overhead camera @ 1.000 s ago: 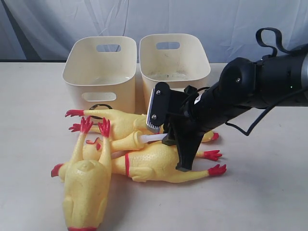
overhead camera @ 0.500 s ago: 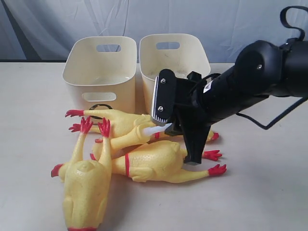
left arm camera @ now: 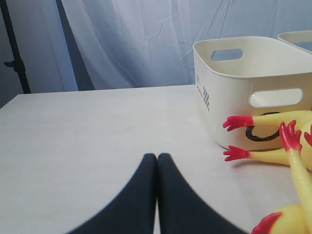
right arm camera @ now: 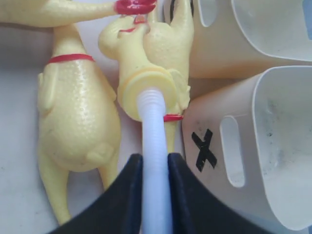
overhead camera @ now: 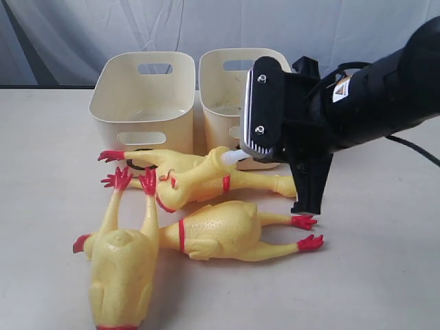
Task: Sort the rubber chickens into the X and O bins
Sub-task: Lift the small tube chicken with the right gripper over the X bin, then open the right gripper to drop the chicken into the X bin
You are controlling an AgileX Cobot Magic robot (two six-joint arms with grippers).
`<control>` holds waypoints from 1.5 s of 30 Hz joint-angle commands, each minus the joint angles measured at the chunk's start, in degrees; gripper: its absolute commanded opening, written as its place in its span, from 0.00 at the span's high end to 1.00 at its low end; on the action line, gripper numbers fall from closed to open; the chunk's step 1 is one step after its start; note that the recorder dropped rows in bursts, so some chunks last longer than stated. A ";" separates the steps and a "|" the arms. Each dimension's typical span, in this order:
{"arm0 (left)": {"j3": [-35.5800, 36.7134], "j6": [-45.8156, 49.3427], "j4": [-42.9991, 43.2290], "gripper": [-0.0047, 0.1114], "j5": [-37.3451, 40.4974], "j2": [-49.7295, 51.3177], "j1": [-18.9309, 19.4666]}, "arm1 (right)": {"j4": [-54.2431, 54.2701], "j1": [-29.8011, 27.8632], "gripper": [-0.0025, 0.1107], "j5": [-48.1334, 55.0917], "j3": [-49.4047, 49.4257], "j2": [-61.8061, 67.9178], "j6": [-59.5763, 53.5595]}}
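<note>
The right pincer (right arm camera: 155, 160) is clamped on a white ribbed tube (right arm camera: 153, 117) that sticks out of the base of a yellow rubber chicken (right arm camera: 134, 53). A second chicken (right arm camera: 78, 117) with a red neck band lies on the table (right arm camera: 19, 204) just beside it. On the other side, the X bin (right arm camera: 278, 146) shows its black X (right arm camera: 204, 150) by a handle slot, with another cream bin (right arm camera: 258, 29) next to it.

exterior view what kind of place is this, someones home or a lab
Most likely a robot lab or staged test setup, not a home: a draped cloth backdrop behind a pale table, a black stand, and two marked bins beside rubber chickens.
</note>
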 commanded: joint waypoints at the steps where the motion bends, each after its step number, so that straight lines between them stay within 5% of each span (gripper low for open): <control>1: -0.13 0.01 0.00 0.96 -0.33 0.28 0.04 | -0.19 0.17 0.99 -0.37 -0.34 -3.25 1.00; 21: -0.13 0.01 0.00 0.96 -0.33 0.28 0.04 | -0.31 0.17 0.99 -11.66 -0.34 -8.05 5.45; 27: -0.13 0.01 0.00 0.96 -0.33 0.28 0.04 | -0.42 -0.37 0.99 -22.40 -0.34 -7.67 9.55; 38: -0.13 0.01 0.00 0.96 -0.33 0.28 0.04 | -0.42 -9.74 0.99 -32.66 -0.34 1.17 9.55; 45: -0.13 0.01 0.00 0.96 -0.33 0.28 0.04 | 1.18 -10.26 0.99 -40.15 -0.34 11.19 9.55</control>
